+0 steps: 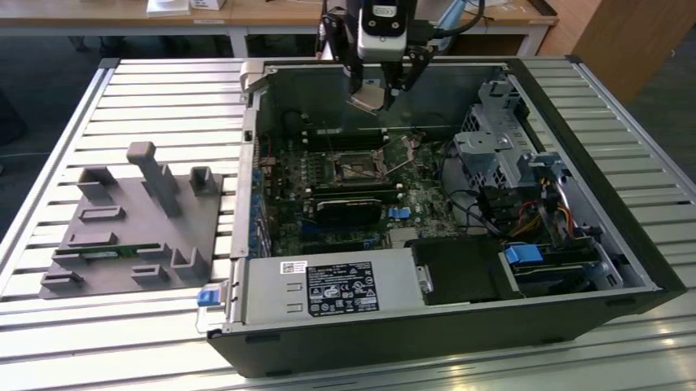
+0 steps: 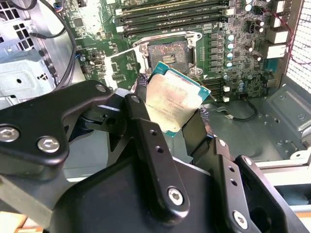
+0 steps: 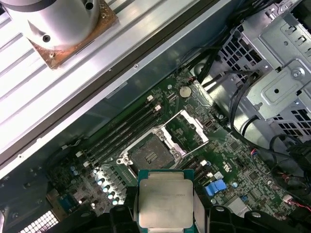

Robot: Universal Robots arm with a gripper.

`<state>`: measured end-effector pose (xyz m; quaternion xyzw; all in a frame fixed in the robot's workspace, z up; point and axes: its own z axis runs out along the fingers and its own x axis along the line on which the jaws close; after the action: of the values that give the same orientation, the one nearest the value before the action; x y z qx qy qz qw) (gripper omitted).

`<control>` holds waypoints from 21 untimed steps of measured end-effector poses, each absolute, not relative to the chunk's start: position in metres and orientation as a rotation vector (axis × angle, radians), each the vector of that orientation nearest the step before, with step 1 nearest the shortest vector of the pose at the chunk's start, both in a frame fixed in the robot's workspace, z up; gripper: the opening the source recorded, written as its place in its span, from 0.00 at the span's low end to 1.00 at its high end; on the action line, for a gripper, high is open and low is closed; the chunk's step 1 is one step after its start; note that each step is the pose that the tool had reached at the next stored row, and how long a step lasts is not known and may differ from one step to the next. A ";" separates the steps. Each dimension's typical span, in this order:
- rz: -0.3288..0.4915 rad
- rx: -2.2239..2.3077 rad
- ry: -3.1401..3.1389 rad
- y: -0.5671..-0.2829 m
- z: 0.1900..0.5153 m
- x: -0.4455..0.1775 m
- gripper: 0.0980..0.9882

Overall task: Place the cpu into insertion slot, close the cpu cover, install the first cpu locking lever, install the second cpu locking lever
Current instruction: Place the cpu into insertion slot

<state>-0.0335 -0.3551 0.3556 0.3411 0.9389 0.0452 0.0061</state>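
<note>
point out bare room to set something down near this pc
Bare table slats beyond and in front of the grey fixture, at the exterior view's left. Inside the case it's crowded: board, cables, claw holding the cpu.

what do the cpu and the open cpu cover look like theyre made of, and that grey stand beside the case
cpu: pale silvery-beige metal face with a dull sheen, set on a thin green board-like rim.
cpu cover: thin bare sheet metal, probably steel; silver, with bright glints along the frame.
grey stand: even matte grey with no shine, so likely plastic, though a painted surface can't be ruled out.
</note>
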 end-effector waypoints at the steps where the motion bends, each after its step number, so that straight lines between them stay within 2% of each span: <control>1: 0.141 1.071 2.937 -0.355 0.356 -0.034 0.50; 21: 0.140 1.170 2.896 -0.355 0.354 -0.034 0.50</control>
<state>-0.0335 -0.3551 0.3541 0.3742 0.9262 0.0449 0.0076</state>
